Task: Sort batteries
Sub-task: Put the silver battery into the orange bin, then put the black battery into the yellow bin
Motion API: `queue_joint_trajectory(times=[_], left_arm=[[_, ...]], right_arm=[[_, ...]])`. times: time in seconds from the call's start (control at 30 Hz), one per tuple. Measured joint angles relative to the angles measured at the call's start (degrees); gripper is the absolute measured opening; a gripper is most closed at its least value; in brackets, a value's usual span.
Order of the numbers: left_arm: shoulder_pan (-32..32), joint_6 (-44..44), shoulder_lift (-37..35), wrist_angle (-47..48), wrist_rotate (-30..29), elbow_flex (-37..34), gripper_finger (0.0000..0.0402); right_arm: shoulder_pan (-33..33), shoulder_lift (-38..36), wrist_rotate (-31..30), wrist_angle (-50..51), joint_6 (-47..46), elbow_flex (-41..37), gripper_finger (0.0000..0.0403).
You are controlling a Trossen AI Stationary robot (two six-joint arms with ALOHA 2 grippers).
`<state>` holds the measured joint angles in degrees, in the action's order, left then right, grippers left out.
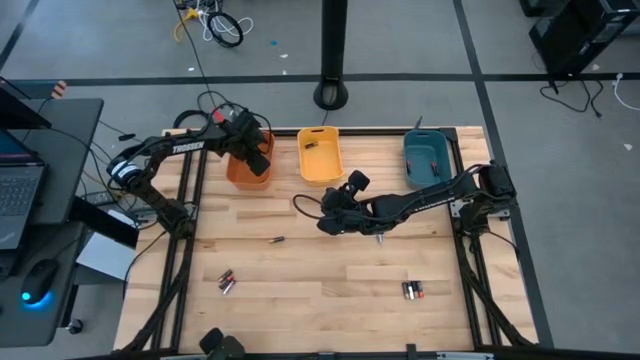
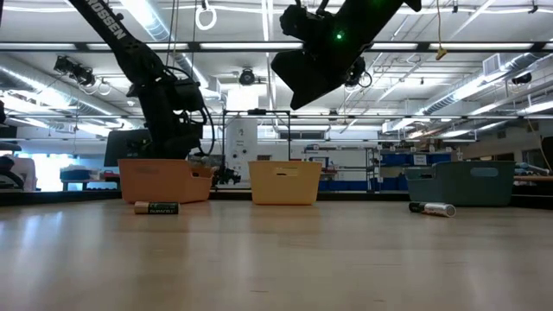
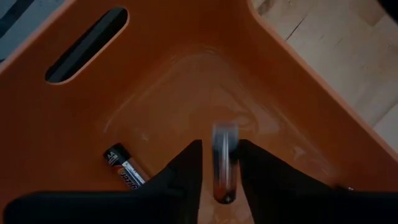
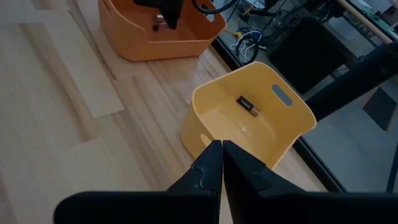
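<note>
My left gripper point(image 3: 221, 168) hangs over the orange bin point(image 1: 240, 172), fingers apart and pointing down into it. A battery point(image 3: 225, 162), smeared by motion, shows between the fingers, narrower than the gap. A second battery point(image 3: 127, 171) lies on the bin's floor. My right gripper point(image 4: 222, 152) is shut on nothing above the table's middle point(image 1: 328, 220), just near of the yellow bin point(image 1: 320, 160), which holds one battery point(image 4: 247, 106). Loose batteries lie on the wooden table point(image 1: 277, 240), point(image 1: 227, 282), point(image 1: 413, 290).
The teal bin point(image 1: 425, 160) stands at the far right, in a row with the orange and yellow bins along the far edge. In the low view a battery point(image 2: 156, 207) lies before the orange bin and another point(image 2: 432, 208) before the teal one. Loose batteries lie on the table's near half.
</note>
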<state>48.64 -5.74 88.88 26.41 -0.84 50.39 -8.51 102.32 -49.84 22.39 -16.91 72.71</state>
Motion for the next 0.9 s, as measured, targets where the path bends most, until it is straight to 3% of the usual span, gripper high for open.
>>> queue_joint_trajectory(times=[0.17,0.27,0.4,0.6,0.73,0.9], left_arm=[[0.0,-0.1,0.0,-0.4,0.0,0.0,0.0150],[-0.1,-3.3,0.0,-0.8,-1.9,0.0,0.0151],[-0.7,-6.0,-2.3,-3.4,-6.0,0.0,0.0110],[-3.5,-7.2,-12.3,-8.3,-3.9,0.0,0.0011],[-7.5,-7.4,-19.9,-6.4,-1.9,0.0,0.0012],[-17.3,-7.3,-26.2,-3.4,0.3,0.0,0.0006]], right_arm=[[0.0,0.0,0.0,0.0,0.1,0.0,0.0014],[0.0,0.0,0.0,0.0,0.1,0.0,0.0016],[0.0,0.0,0.0,0.0,0.5,0.0,0.0020],[0.0,0.0,0.0,0.1,1.2,0.0,0.0013],[0.0,0.0,0.0,1.9,1.3,0.0,0.0016],[0.0,0.0,1.2,1.2,-0.2,-1.8,0.0008]])
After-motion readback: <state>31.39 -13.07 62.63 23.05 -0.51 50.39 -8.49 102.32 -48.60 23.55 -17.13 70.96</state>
